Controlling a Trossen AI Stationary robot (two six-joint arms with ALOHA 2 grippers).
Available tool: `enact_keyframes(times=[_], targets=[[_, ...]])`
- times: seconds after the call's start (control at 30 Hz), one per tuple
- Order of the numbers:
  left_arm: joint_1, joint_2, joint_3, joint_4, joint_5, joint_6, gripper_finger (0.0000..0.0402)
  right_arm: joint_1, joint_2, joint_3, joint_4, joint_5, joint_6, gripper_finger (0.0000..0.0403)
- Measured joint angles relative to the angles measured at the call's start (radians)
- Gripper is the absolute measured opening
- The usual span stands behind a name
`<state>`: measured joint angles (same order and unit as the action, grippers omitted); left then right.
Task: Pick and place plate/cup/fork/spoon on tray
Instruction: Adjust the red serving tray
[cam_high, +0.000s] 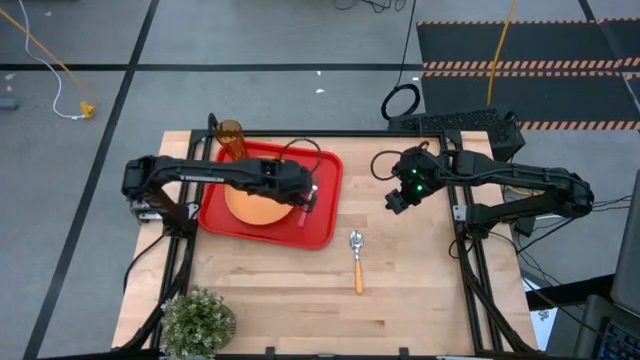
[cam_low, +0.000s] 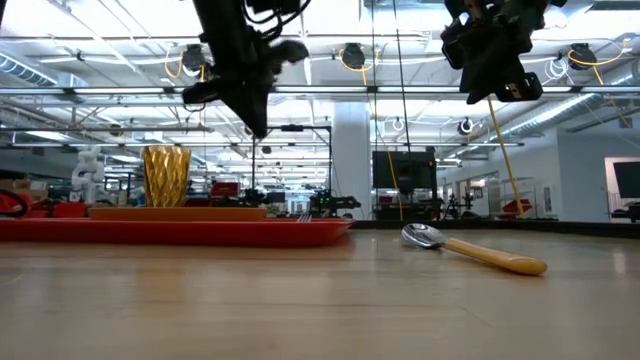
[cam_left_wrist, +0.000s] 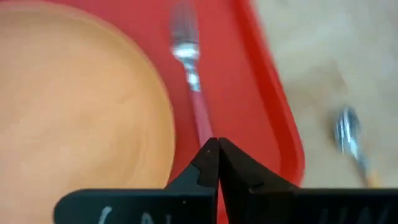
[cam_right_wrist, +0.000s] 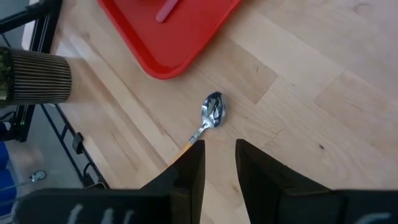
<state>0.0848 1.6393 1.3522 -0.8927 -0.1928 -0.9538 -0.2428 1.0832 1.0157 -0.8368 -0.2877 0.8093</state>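
The red tray (cam_high: 325, 175) lies on the table's left half. On it sit the orange plate (cam_high: 255, 207), the amber cup (cam_high: 230, 140) upright at its far left corner, and the pink-handled fork (cam_left_wrist: 198, 102), flat beside the plate. The orange-handled spoon (cam_high: 357, 262) lies flat on the bare wood to the right of the tray. My left gripper (cam_left_wrist: 214, 149) is shut and empty, raised above the fork's handle. My right gripper (cam_right_wrist: 219, 155) is open and empty, high over the table (cam_low: 490, 90), above and beyond the spoon (cam_right_wrist: 211, 112).
A potted green plant (cam_high: 198, 320) stands at the table's near left corner. Bare wood lies around the spoon and along the near edge. Black frame rails run along the table's left and right sides.
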Motion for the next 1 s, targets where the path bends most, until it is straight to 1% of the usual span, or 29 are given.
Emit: enact_keyframes(times=[0.07,0.17,0.27,0.33,0.4,0.53,0.6,0.83,0.9,1.0], targets=[[-0.025,-0.017,-0.003,-0.004,0.071,0.176,0.0005,-0.003,0.0,0.0,0.001,0.003,0.014,0.0082],[-0.105,-0.027,-0.003,-0.045,0.165,0.411,0.0005,-0.007,0.0,0.0,0.003,0.019,0.022,0.0082],[-0.201,-0.025,-0.02,-0.073,0.18,0.571,0.0005,-0.007,0.0,0.0,0.004,0.066,0.035,0.0082],[-0.26,-0.025,-0.048,-0.071,0.187,0.645,0.0005,-0.012,0.0,0.0,0.011,0.088,0.043,0.0082],[-0.304,-0.024,-0.085,-0.066,0.187,0.669,0.0005,-0.017,0.0,0.0,0.018,0.104,0.052,0.0082],[-0.335,-0.024,-0.165,0.033,0.197,0.606,0.0005,-0.025,0.0,0.0,0.026,0.104,0.068,0.0082],[-0.327,-0.024,-0.199,0.101,0.217,0.612,0.0005,-0.025,0.0,0.0,0.025,0.104,0.062,0.0082],[-0.268,-0.024,-0.268,0.277,0.31,0.737,0.0005,-0.043,0.0,0.0,0.026,0.106,0.023,0.0082],[-0.256,-0.024,-0.28,0.3,0.317,0.764,0.0005,-0.052,0.0,0.0,0.025,0.104,0.01,0.0082],[-0.25,-0.023,-0.307,0.286,0.307,0.789,0.0005,-0.059,0.0,0.0,0.025,0.101,-0.003,0.0082]])
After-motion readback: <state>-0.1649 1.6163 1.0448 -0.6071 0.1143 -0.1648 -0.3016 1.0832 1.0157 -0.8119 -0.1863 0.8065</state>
